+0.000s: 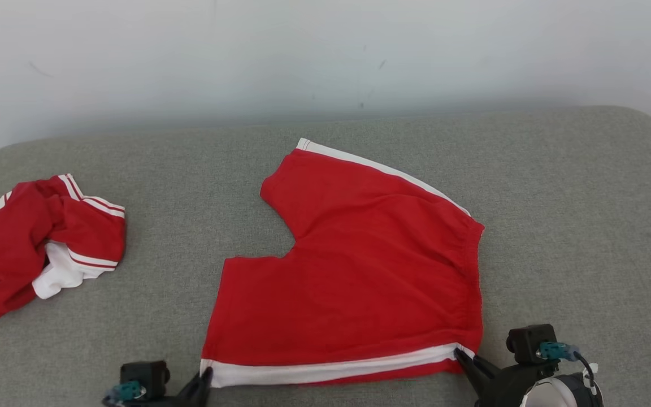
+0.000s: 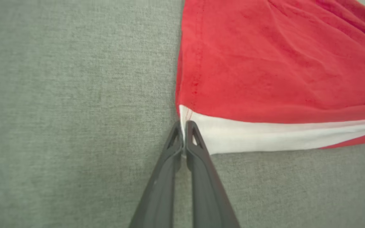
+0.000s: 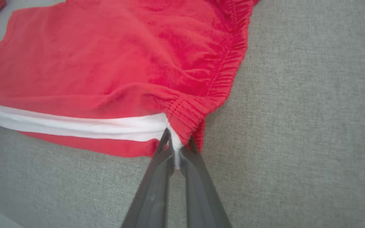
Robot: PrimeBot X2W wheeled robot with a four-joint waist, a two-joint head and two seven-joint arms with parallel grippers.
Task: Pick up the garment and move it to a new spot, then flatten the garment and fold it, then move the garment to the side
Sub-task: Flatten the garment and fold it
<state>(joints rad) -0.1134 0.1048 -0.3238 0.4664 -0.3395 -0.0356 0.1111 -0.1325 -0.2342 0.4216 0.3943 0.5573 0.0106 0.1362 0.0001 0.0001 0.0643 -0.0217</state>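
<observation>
- We see the red shorts (image 1: 354, 271) spread flat on the grey cushion (image 1: 557, 226).
- Our left gripper (image 2: 184, 126) is clamped on the near hem corner, at the white stripe.
- Our right gripper (image 3: 176, 142) pinches the near waistband corner.
- A crumpled red garment (image 1: 37, 243) lies well apart, far left.

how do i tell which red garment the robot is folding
On the grey padded surface in front of the white wall, look to the middle for the red shorts. Unlike the crumpled red-and-white garment at the left, they lie spread flat, with the left gripper and right gripper pinching their near corners.
</observation>
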